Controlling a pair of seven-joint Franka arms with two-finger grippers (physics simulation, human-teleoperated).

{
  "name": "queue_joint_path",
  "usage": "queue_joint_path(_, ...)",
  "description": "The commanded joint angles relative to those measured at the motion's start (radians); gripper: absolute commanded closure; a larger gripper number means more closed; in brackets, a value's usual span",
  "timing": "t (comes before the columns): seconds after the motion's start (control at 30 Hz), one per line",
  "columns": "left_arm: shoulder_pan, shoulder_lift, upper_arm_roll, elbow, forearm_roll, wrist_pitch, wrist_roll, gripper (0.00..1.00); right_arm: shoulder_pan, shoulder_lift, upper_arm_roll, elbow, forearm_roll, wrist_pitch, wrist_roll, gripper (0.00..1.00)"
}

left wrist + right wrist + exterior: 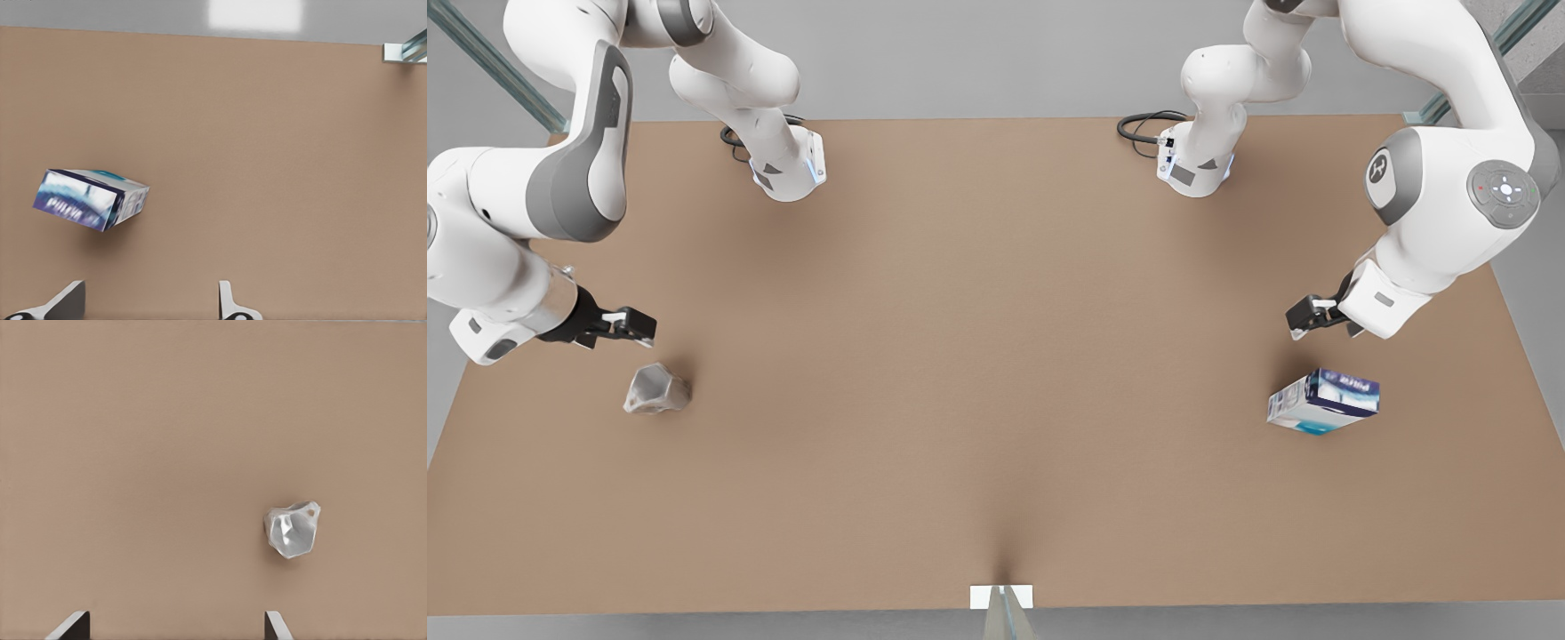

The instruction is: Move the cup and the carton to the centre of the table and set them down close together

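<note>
cup (656, 390) just beside right gripper (633, 327) | carton (1323, 401) near left gripper (1303, 317)

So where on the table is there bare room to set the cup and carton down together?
The whole middle of the table is bare, bordered by the cup and the carton. It is tighter only near each: right gripper above the cup, left gripper above the carton, both open.

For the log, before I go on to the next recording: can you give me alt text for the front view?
A brown table with the cup at the front view's left and the carton at its right, far apart, the middle bare. The right gripper hovers open near the cup, and the left gripper hovers open near the carton; neither holds anything.
</note>
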Motion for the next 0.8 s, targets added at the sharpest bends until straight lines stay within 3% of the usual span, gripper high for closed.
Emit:
queue_joint_path(0.0,0.0,0.0,0.001,0.0,0.0,0.001,0.002,0.0,0.0,0.001,0.0,0.0,0.0,0.0,-0.002,0.01)
queue_joint_path(0.27,0.0,0.005,0.001,-0.006,0.002,-0.01,0.0,0.0,0.003,-0.002,0.012,-0.127,-0.002,0.114,-0.052,0.01)
queue_joint_path(0.47,0.0,0.006,0.001,-0.026,0.002,0.001,-0.002,0.0,0.002,-0.069,0.029,-0.391,-0.042,0.362,-0.054,0.01)
queue_joint_path(0.7,0.0,0.005,0.001,-0.04,0.002,0.001,-0.003,0.0,-0.003,-0.068,-0.048,-0.506,-0.04,0.557,-0.239,0.01)
queue_joint_path(0.77,0.0,0.005,0.001,-0.04,0.002,-0.003,-0.003,0.0,-0.003,-0.071,-0.046,-0.526,0.044,0.577,-0.242,0.01)
